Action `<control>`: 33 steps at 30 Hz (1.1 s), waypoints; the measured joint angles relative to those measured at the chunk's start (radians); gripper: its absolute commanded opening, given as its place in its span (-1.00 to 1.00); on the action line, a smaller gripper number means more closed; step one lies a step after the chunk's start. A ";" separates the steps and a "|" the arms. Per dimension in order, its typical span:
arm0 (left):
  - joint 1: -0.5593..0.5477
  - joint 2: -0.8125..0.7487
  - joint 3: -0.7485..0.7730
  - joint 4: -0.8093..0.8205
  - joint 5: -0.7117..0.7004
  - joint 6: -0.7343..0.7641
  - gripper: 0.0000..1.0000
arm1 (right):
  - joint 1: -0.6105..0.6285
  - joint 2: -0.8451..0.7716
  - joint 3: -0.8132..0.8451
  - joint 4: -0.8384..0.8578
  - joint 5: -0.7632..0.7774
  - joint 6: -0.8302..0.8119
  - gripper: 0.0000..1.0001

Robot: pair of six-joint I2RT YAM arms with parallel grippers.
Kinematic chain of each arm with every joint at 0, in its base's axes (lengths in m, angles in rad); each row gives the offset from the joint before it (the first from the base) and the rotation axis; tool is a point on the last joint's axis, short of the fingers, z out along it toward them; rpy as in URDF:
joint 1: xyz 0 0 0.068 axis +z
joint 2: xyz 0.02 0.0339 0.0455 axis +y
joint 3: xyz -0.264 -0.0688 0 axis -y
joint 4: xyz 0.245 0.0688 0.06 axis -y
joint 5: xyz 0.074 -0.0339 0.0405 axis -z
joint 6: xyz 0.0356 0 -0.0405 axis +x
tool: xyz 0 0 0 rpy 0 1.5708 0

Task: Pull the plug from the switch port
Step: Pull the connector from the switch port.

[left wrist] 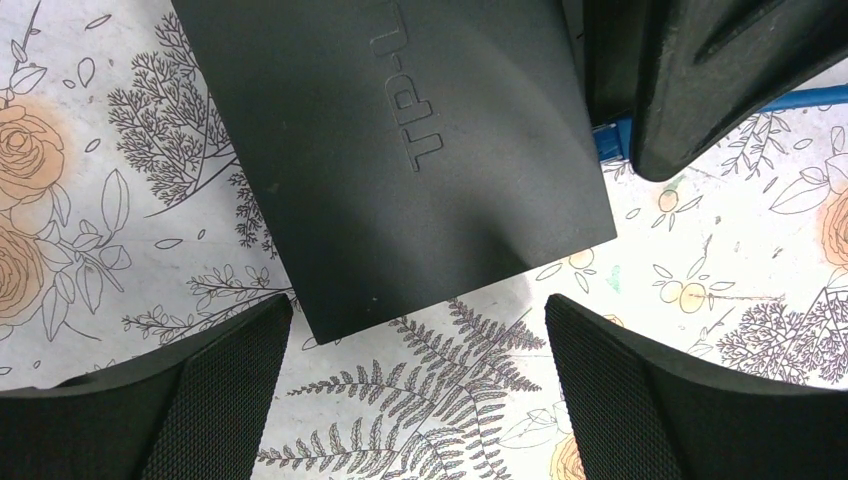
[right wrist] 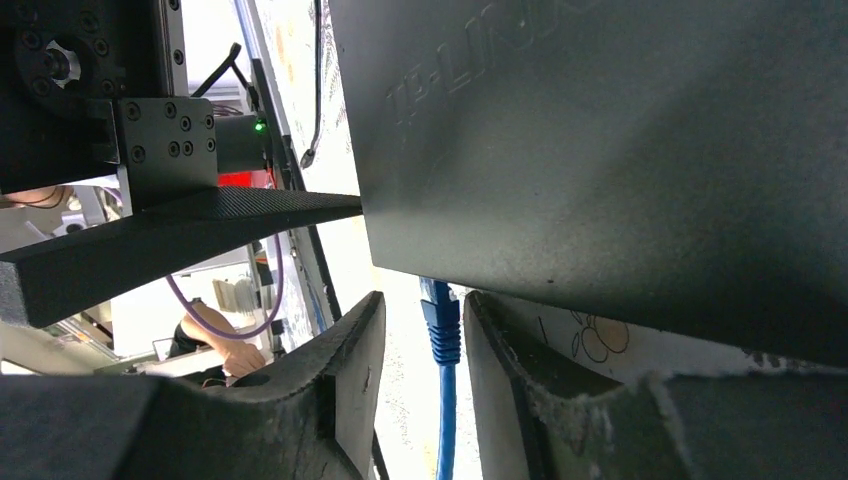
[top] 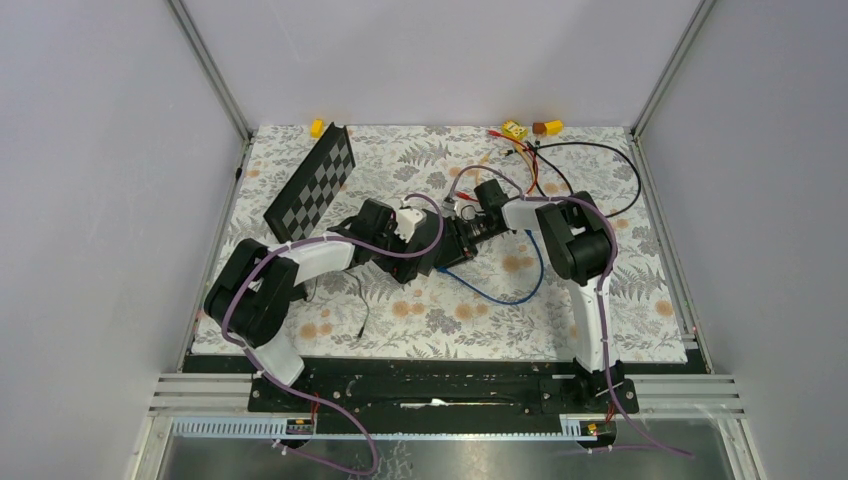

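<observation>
The right gripper has its jaws a little apart, one finger on each side of the blue plug. In the right wrist view a strip of light shows between the plug and one finger, and the other finger is just beside it, so the plug is bracketed rather than clamped. The plug sits in the edge of the switch, and its blue cable runs back between the fingers. From above, the cable loops over the cloth toward the near right.

The left gripper is spread wide, with a corner of the switch lying between its fingers. The tip of one finger rests against the side of the switch, while the other stands apart from it.

The switch lies flat on the floral cloth at mid-table, with embossed lettering on its top face. It is between the two grippers, the left one reaching in from the left and the right one from the right. In the overhead view they largely hide it.

The black-and-grey chequered board lies well apart at the far left.
</observation>
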 measured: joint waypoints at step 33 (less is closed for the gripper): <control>-0.004 0.006 0.007 -0.002 0.013 0.001 0.97 | 0.002 0.065 0.081 -0.056 -0.067 -0.115 -0.18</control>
